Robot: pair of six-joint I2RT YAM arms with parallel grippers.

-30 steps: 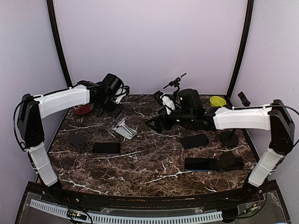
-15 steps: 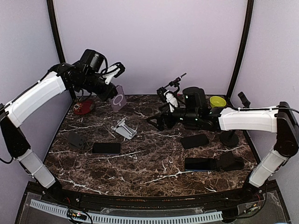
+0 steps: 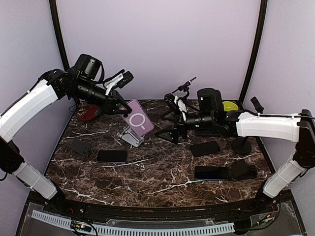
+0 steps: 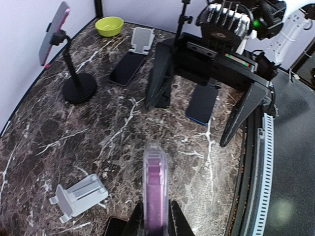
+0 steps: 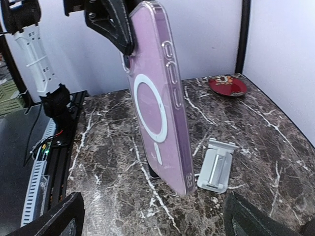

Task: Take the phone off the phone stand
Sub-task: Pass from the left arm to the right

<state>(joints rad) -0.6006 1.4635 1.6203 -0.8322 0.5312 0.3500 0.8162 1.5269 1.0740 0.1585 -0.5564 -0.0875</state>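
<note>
A purple phone (image 3: 139, 121) in a clear case hangs tilted in the air, above the table. My left gripper (image 3: 119, 102) is shut on its upper end. In the left wrist view the phone (image 4: 155, 187) is edge-on between the two fingers. The right wrist view shows its back with a white ring (image 5: 157, 113). A small grey folding phone stand (image 3: 130, 136) sits empty on the marble just below and behind it. My right gripper (image 3: 168, 119) is open wide, facing the phone from the right and not touching it.
A black phone (image 3: 111, 156) and a dark grey block (image 3: 80, 146) lie at the left. Two more phones (image 3: 204, 148) (image 3: 210, 172), a black stand (image 3: 242, 169) and a round-base pole stand (image 3: 241, 145) are at the right. A yellow-green bowl (image 3: 229, 106) and a red plate (image 3: 86, 114) sit at the back.
My left arm rose from the back left with the phone and carried it right and forward, over the grey stand. The right gripper rose a little and turned.
</note>
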